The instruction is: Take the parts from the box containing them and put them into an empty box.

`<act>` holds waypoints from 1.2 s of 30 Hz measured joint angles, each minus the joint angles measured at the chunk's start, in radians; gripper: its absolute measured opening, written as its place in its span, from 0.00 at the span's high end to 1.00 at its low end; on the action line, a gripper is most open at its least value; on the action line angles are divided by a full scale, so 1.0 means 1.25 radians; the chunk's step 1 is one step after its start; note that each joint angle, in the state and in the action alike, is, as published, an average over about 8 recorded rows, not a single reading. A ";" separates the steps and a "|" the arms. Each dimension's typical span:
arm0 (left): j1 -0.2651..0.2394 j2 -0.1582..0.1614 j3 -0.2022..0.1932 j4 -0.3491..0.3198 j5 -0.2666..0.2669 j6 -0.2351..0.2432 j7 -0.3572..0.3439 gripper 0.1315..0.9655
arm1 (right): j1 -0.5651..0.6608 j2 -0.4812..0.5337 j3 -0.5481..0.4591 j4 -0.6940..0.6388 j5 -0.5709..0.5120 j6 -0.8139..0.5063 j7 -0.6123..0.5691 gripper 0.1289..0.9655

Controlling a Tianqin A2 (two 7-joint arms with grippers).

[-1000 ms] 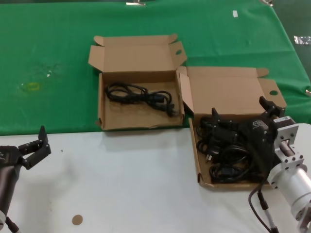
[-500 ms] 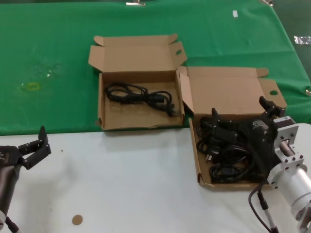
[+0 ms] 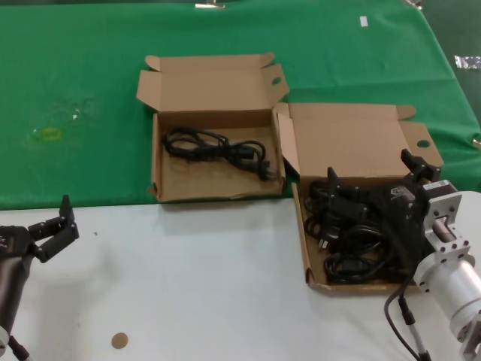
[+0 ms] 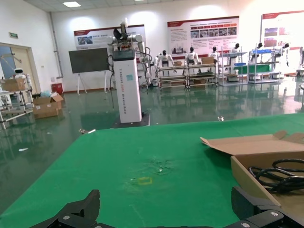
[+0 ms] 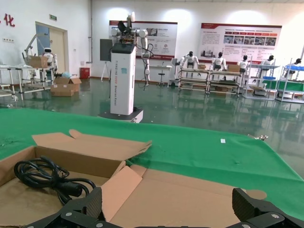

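The box containing the parts (image 3: 304, 248) lies open at the right, its notched lid (image 3: 346, 143) folded back. Several coiled black power cords (image 3: 349, 244) fill it. My right gripper (image 3: 370, 168) hovers open and empty over these cords; in the right wrist view its fingers (image 5: 89, 205) spread wide above the lid (image 5: 190, 190). The other box (image 3: 203, 179), also with a notched lid, stands open to the left on the green cloth and holds one coiled cord (image 3: 218, 145), also seen in the right wrist view (image 5: 47, 178). My left gripper (image 3: 56, 226) is parked open at the near left.
A green cloth (image 3: 75, 75) covers the far half of the table; the near half is white (image 3: 188, 286). A yellow mark (image 3: 51, 134) is on the cloth at the left. A small brown disc (image 3: 119, 341) lies near the front edge.
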 joint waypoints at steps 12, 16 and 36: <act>0.000 0.000 0.000 0.000 0.000 0.000 0.000 0.00 | 0.000 0.000 0.000 0.000 0.000 0.000 0.000 0.00; 0.000 0.000 0.000 0.000 0.000 0.000 0.000 0.00 | 0.000 0.000 0.000 0.000 0.000 0.000 0.000 0.00; 0.000 0.000 0.000 0.000 0.000 0.000 0.000 0.00 | 0.000 0.000 0.000 0.000 0.000 0.000 0.000 0.00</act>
